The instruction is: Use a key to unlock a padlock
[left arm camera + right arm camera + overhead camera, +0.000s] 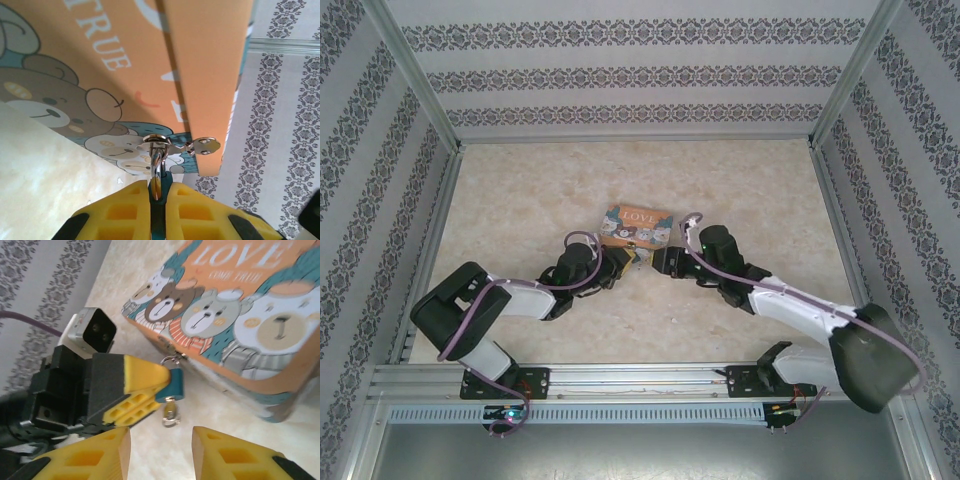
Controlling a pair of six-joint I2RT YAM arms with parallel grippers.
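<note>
From the right wrist, the right gripper [160, 434] stands open and empty. Just beyond its gap the key [170, 414] hangs from the underside of the padlock [174, 385]. The left gripper [159, 388] pinches the padlock's teal body. The left wrist view adds the shackle [156, 164], hooked through the clasp [165, 144] of the LOVE box [210, 75].

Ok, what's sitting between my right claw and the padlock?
The key, hanging under the padlock, ahead of the open right claw, not touching it. The right wrist view shows this.
</note>
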